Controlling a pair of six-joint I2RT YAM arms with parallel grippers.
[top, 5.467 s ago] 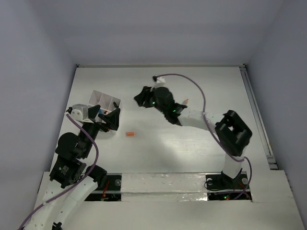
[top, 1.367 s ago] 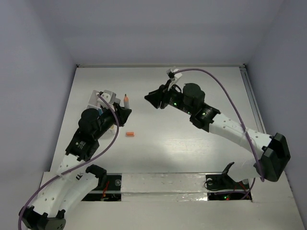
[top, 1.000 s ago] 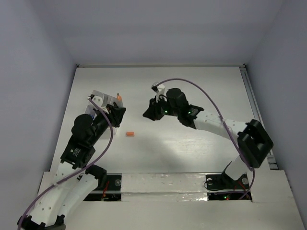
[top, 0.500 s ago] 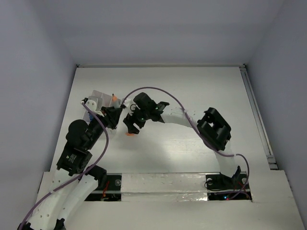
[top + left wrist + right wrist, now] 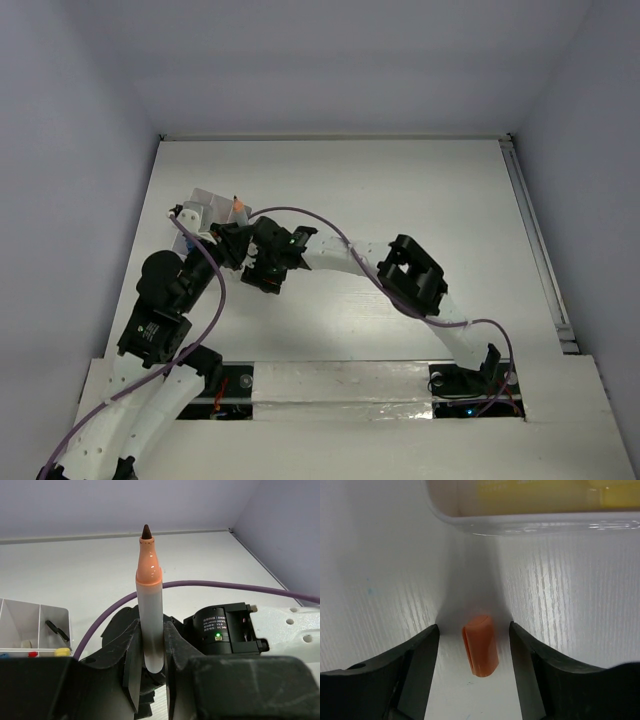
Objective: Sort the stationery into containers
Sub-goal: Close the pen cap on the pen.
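Left claw is clamped tight on a pen: white barrel, orange cone, dark nib, standing straight up in the middle of the left wrist view. In the top view that's upper left of centre, right at the far right corner of the white box. The wrist view has the box at lower left, with yellow, red and blue bits and something black in its compartments.

Right claw is wide open and not gripping anything. It's down at the table with its fingers on either side of an orange eraser bit, a gap on both sides. The bit lies flat on the table, low-centre in the right wrist view. Across the top there's a white plastic rim with yellow showing through; can't tell if that's the box.
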